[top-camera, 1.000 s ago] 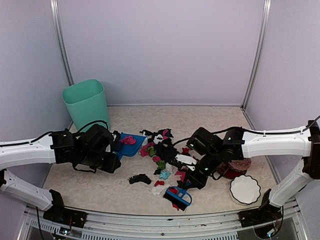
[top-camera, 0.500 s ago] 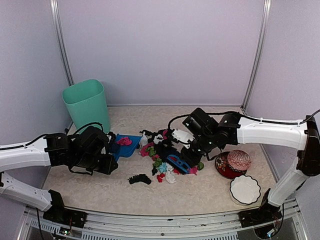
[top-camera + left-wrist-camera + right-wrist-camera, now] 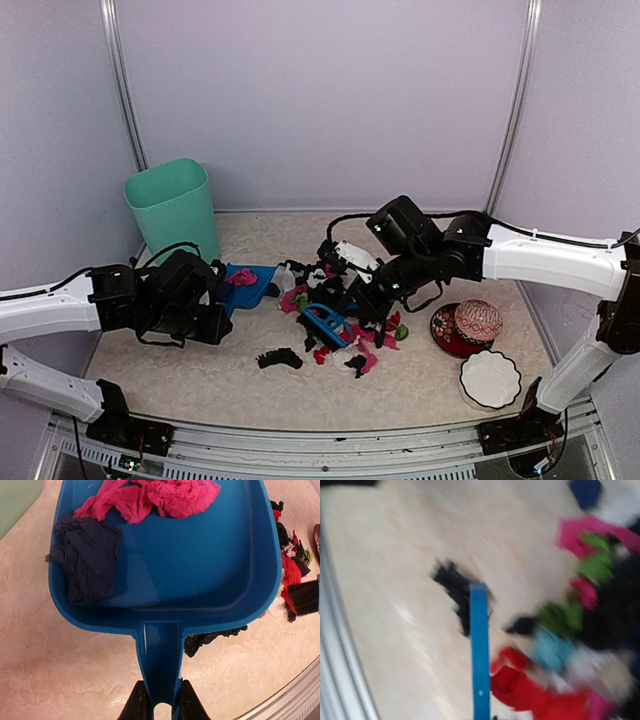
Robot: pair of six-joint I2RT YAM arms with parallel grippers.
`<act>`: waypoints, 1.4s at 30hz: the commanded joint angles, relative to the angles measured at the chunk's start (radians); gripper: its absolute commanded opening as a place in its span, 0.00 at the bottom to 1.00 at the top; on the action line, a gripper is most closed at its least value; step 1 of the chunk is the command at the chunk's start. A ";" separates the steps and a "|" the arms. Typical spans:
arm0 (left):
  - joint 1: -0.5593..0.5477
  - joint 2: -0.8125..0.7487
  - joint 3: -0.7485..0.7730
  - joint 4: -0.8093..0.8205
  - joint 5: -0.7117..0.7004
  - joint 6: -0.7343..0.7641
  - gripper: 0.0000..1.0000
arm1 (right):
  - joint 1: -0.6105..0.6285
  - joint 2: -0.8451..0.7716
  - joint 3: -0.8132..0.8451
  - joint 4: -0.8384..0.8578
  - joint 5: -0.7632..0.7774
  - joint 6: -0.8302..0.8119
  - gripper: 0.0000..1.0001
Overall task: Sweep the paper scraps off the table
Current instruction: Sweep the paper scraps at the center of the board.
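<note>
The paper scraps (image 3: 345, 300) lie heaped in many colours mid-table, and one black scrap (image 3: 278, 357) sits apart near the front. My left gripper (image 3: 161, 706) is shut on the handle of the blue dustpan (image 3: 200, 560), which is held above the table (image 3: 180, 370). In the pan lie a pink scrap (image 3: 150, 497) and a navy scrap (image 3: 87, 562). My right gripper (image 3: 368, 298) is shut on the blue brush (image 3: 328, 325), over the middle of the heap. The right wrist view is blurred, showing the brush (image 3: 479, 650) beside red, teal and green scraps (image 3: 555, 645).
A mint-green bin (image 3: 172, 205) stands at the back left, behind the dustpan. A red-patterned bowl with a ball (image 3: 468, 325) and a white scalloped dish (image 3: 490, 378) sit at the front right. A metal rail runs along the near edge.
The right arm has carried the brush from the front edge up and leftward through the heap, pushing scraps towards the dustpan. The left arm has shifted the dustpan slightly left.
</note>
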 commanded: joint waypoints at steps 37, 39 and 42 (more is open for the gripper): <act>-0.143 0.022 -0.057 0.027 0.013 -0.092 0.00 | -0.176 -0.032 -0.166 0.394 0.161 0.260 0.00; -0.162 0.040 -0.062 0.042 0.021 -0.088 0.00 | -0.193 -0.055 -0.169 0.380 0.166 0.245 0.00; -0.186 0.073 -0.066 0.068 0.031 -0.074 0.00 | -0.212 -0.067 -0.161 0.363 0.174 0.223 0.00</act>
